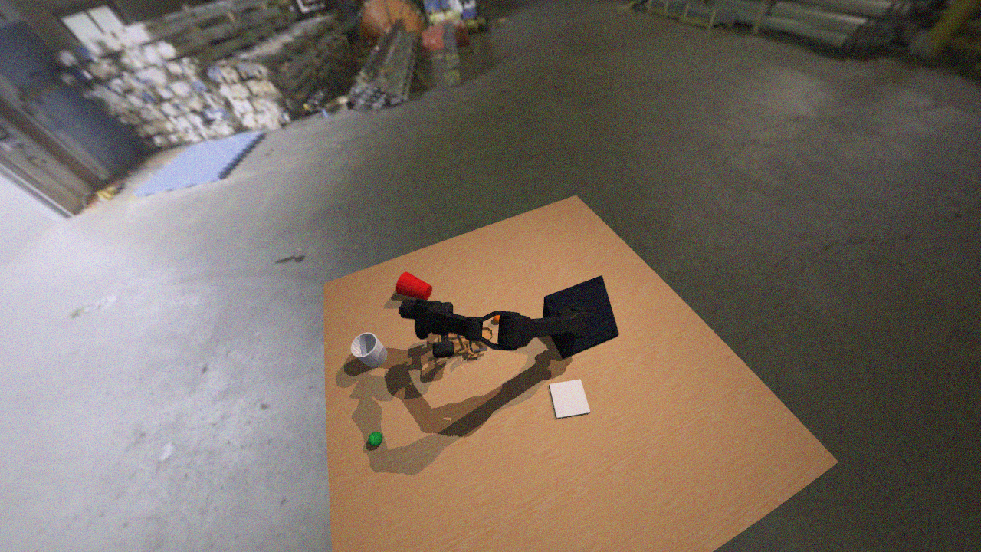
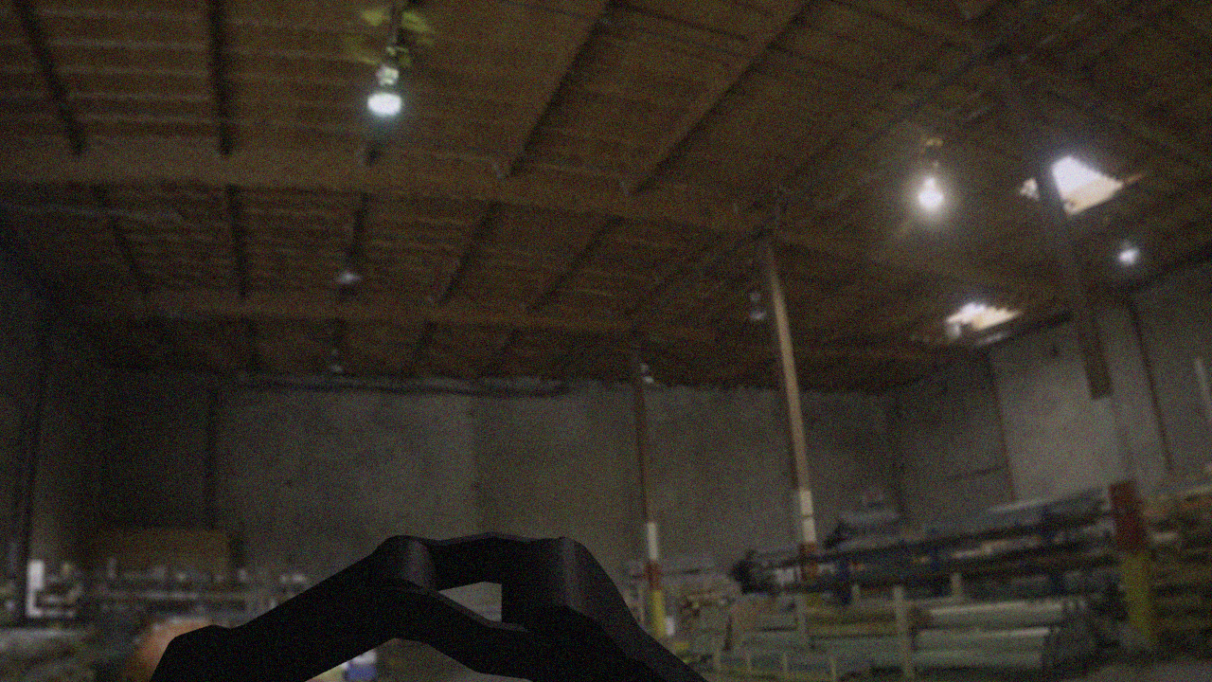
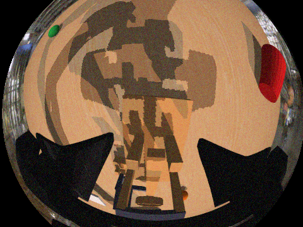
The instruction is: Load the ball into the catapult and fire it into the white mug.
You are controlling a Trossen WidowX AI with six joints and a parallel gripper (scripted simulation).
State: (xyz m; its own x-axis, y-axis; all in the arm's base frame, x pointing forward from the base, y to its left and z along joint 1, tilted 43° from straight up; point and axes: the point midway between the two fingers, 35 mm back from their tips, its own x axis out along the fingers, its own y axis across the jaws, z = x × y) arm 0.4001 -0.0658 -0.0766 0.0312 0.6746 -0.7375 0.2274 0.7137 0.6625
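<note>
Orange ball [image 1: 496,319] [image 3: 185,195]: on the surface [image 1: 651,425] [image 3: 233,120], just outside the catapult [image 1: 473,353] [image 3: 173,148], not loaded. Wrist view puts it right of the frame's side rail, low in the picture, between the rail and the right-hand black finger. Can't tell if it touches the rail.

Gripper [image 1: 428,323] [image 3: 156,140]: wide open, nothing held. From above, the ball sits off toward the arm's base side of it. Catapult shows between the spread fingers in the wrist view; contact not readable.

White mug [image 1: 370,349]: past the catapult, on the side away from the black base plate [image 1: 598,288]. Red cup [image 1: 414,286] [image 3: 273,72] is near the gripper in the top view. Green ball [image 1: 375,438] [image 3: 53,31] well apart from the catapult. White square [image 1: 569,399] [image 3: 98,200] lies flat near the base plate. Exterior catches only part of the arm [image 1: 514,330] [image 2: 483,558].
</note>
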